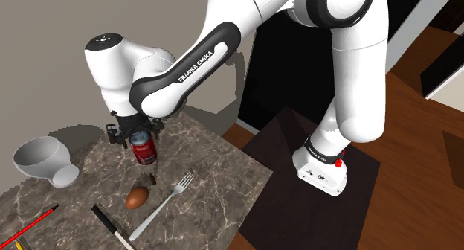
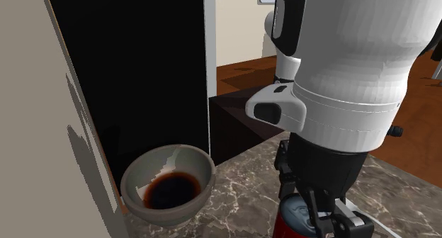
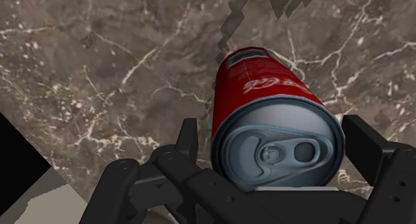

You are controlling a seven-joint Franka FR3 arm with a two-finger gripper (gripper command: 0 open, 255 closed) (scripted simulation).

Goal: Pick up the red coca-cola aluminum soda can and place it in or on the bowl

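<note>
The red soda can (image 1: pixel 143 149) stands upright on the dark marble tabletop (image 1: pixel 216 167), silver lid up. My black gripper (image 1: pixel 137 141) has come down over it and is open. One finger stands on each side of the can (image 3: pixel 267 103) at its upper part; I cannot tell whether they touch it. The pale bowl (image 1: pixel 37 148) rests at the table's back, hidden behind the arm in the shoulder view, apart from the can. In the second exterior view the bowl (image 2: pixel 134 176) has a dark inside and sits left of the can (image 2: pixel 296 217) and gripper (image 2: pixel 319 217).
A fork (image 1: pixel 163 204), a brown egg-shaped object (image 1: pixel 135 198), a black marker (image 1: pixel 111 226) and a red pencil (image 1: pixel 33 222) lie nearer the table's front. The table's edge runs close on the shoulder view's right. A wall and a black area (image 2: pixel 134 66) rise behind the bowl.
</note>
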